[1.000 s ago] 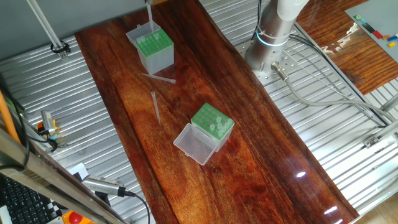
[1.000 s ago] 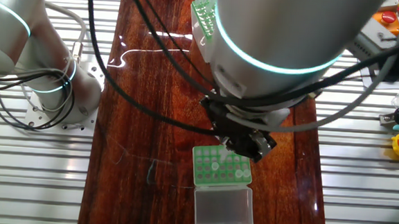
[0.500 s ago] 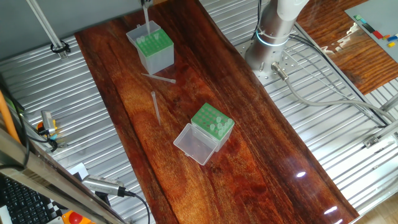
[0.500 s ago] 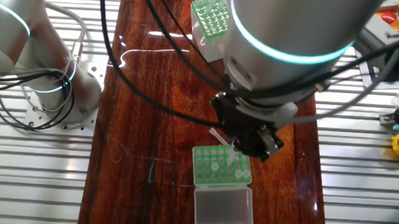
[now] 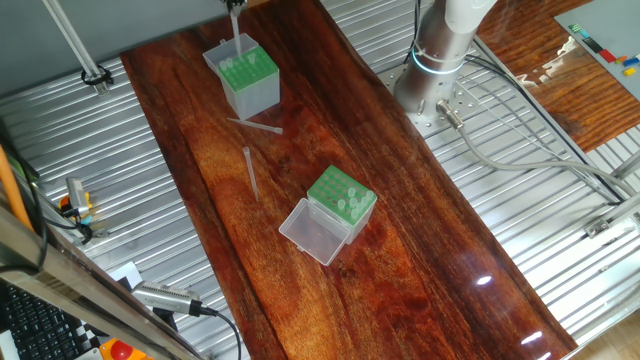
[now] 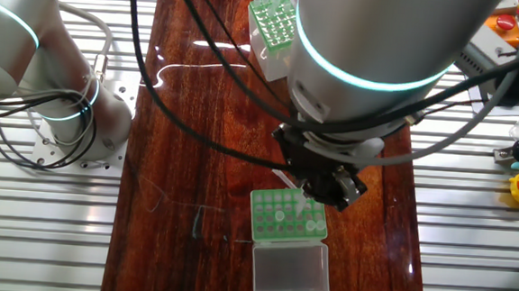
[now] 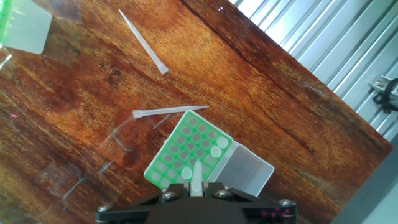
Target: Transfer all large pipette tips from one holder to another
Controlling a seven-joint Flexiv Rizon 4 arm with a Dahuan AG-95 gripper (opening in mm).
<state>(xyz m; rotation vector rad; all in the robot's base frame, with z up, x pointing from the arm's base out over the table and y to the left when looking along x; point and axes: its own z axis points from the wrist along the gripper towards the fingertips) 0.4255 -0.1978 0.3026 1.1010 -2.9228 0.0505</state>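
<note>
- End effector [image 7: 196, 186] clamped on one pale tapered plastic tip, since lifted above the low green grid rack [image 7: 186, 152].
- Transfer to tall translucent box [image 5: 244, 79] pending.

In the other fixed view, the arm's big wrist housing [image 6: 383, 45] has drawn back since a second ago, uncovering the green-topped rack [image 6: 274, 18] at the far end of the worktop. The gripper [image 6: 316, 187] has sunk a little toward the translucent box [image 6: 289, 214], with a pipette tip [image 6: 286, 180] now showing beside it. Over the last half second it only eased slightly.
</note>
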